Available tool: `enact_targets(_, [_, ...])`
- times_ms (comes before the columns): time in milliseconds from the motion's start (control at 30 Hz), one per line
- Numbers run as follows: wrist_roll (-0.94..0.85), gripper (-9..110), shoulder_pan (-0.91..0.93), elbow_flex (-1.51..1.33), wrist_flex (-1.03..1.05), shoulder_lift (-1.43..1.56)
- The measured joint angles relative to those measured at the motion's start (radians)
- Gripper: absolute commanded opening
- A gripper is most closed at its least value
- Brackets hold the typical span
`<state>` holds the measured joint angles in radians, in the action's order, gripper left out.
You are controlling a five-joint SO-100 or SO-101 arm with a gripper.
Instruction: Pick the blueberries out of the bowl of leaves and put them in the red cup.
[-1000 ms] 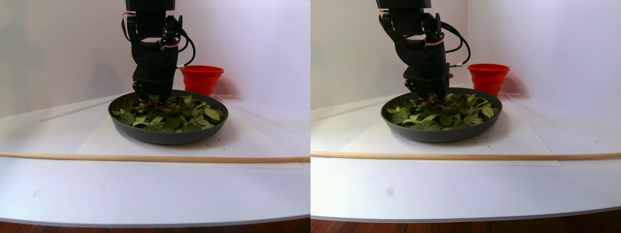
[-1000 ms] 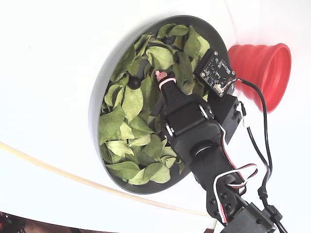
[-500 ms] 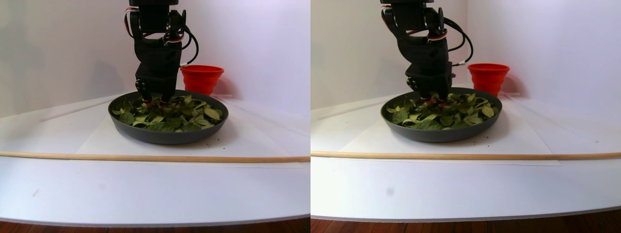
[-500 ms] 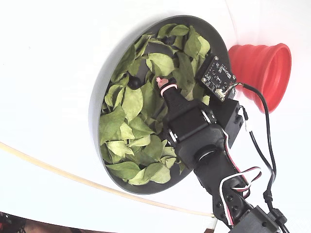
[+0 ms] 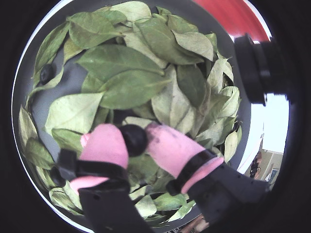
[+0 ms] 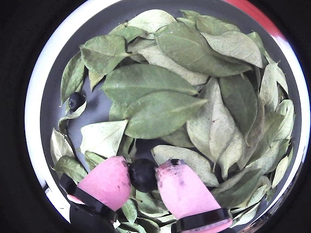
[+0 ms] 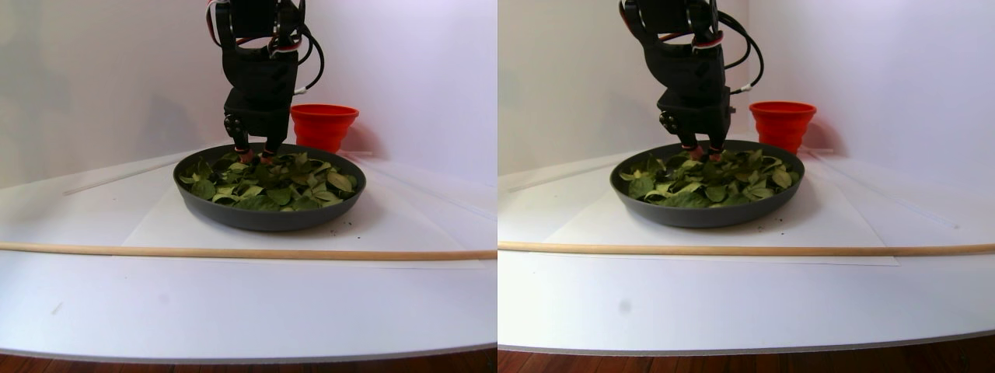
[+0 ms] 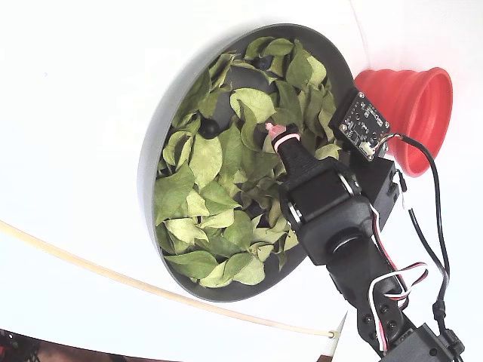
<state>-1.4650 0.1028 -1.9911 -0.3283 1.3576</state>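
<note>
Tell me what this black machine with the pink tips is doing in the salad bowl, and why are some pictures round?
The black machine is a robot arm. Its pink fingers work like a pinching hand, and its gripper is squeezing one dark blueberry. The two round pictures come from tiny cameras riding on the arm, so they look down at a slant past the fingers. The wide picture is two side-by-side views from the front of the table. The last one looks down from above.

On the white table sits a grey bowl full of green leaves. Another berry rests near the bowl's edge among the leaves. Behind the bowl stands a red cup, and a thin wooden stick lies in front.
</note>
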Motion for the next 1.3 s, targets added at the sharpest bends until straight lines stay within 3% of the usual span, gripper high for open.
enact_targets(1300, [-0.112,9,0.129,0.054,0.121,0.094])
